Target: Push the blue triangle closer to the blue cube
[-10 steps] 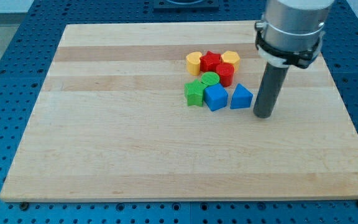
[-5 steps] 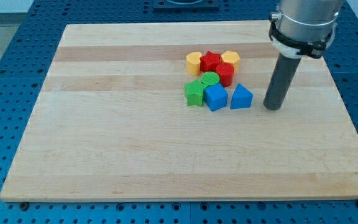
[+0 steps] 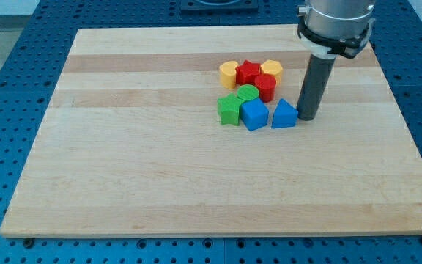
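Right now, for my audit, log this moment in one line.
my tip: right of blue triangle | blue cube: left of triangle, small gap

A robotics lab bench, by all signs: pale wooden board point(image 3: 160, 169) laid on a blue perforated metal table point(image 3: 6, 88) with a regular grid of mounting holes, industrial arm's grey collar point(image 3: 335, 26) above, small plastic test blocks point(image 3: 251, 92) clustered on top.
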